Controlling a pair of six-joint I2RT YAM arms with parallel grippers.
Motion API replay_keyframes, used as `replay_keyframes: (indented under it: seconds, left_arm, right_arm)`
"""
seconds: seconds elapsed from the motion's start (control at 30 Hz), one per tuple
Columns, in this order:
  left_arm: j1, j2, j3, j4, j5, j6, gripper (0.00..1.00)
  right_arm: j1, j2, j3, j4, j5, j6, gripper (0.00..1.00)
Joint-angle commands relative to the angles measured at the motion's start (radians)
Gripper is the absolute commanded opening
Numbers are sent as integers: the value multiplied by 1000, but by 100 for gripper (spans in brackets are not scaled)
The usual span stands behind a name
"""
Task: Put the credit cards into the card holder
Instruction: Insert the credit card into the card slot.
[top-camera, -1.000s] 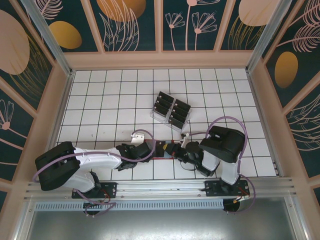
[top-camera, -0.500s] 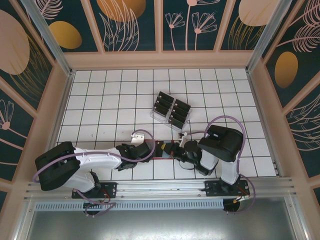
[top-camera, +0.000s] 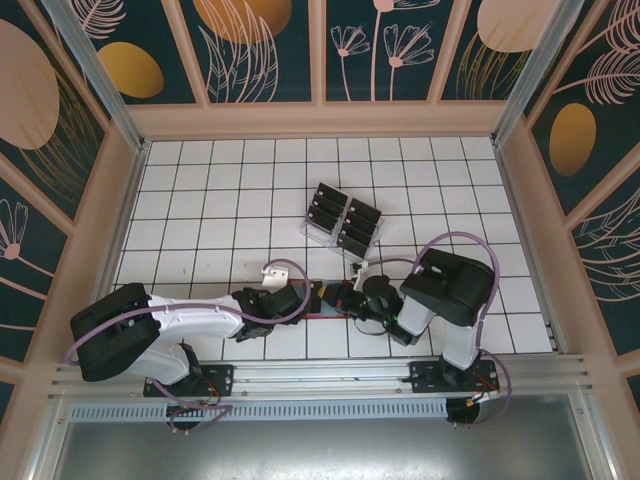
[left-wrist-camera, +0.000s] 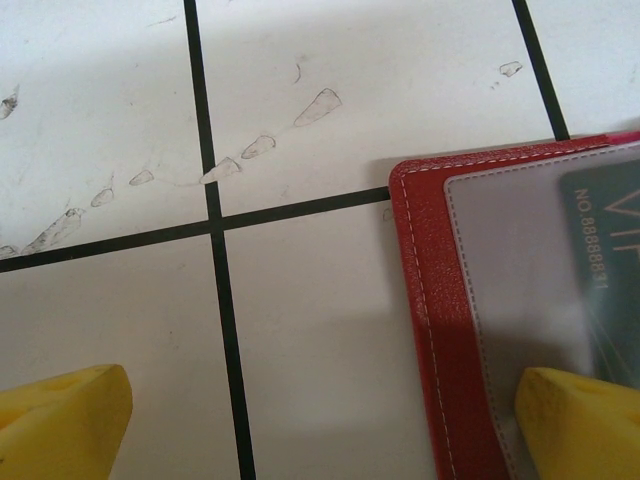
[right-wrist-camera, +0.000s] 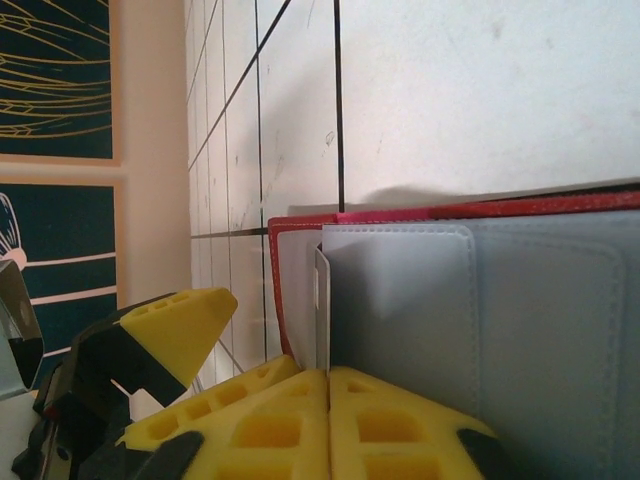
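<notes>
The red card holder lies open on the white tiles, grey pockets up, between my two grippers. A dark credit card marked VIP sits under its clear pocket. My left gripper is open, and its right finger is over the holder's clear pocket. My right gripper has its yellow fingers pressed together on the thin edge of a credit card. That card stands upright at the mouth of a grey pocket. More black credit cards stand in a rack further back.
The clear slotted rack stands mid-table behind the grippers. A small white bracket is fixed to the left wrist. Wooden walls border the tiled floor on both sides and at the back.
The right wrist has shifted a little to the left, towards the holder. The left arm has not moved.
</notes>
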Motion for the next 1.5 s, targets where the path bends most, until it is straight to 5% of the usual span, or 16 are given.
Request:
replay_keyframes:
  seconds: [0.0, 0.27, 0.57, 0.9, 1.13, 1.47]
  left_arm:
    - [-3, -24, -11, -33, -4, -25, 98]
    - [-3, -84, 26, -70, -42, -27, 98]
    - [6, -148, 30, -81, -94, -28, 99]
    - [111, -187, -8, -25, -23, 20, 99]
    - [154, -259, -88, 145, 190, 17, 99]
    - [162, -271, -167, 322, 359, -51, 99]
  right_arm:
    - [-12, -75, 26, -216, -7, -72, 15]
    - [-25, -258, 145, -604, 37, -211, 35]
    - [-29, -412, 274, -962, 129, -331, 37]
    - [-3, -389, 257, -916, 112, -307, 31]
    - [13, -362, 260, -910, 127, -294, 19]
    - [25, -331, 247, -894, 134, -280, 19]
